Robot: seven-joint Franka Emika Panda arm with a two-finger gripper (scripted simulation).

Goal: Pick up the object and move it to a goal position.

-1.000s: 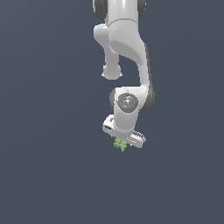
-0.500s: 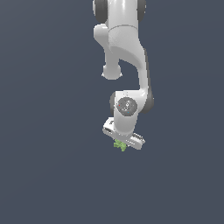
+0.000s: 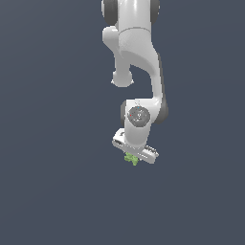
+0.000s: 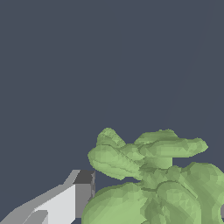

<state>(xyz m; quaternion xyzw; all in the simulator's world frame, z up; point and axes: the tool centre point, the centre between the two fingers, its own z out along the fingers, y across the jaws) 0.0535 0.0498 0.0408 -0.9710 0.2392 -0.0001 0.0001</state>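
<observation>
The object (image 3: pixel 131 159) is a tiny light-green lumpy thing with jagged edges, sticking out just below the white gripper (image 3: pixel 133 157) in the exterior view. The white arm reaches down from the top of that view. In the wrist view the object (image 4: pixel 153 179) fills the space beside one white and grey fingertip (image 4: pixel 81 192), which touches its side. The other finger is almost out of that picture. The gripper is shut on the object.
A plain dark blue-grey surface (image 3: pixel 52 143) lies all around the arm. No goal marker or other thing shows in either view.
The arm's wrist and gripper have shifted slightly, with the green object staying between the fingers. The move is small.
</observation>
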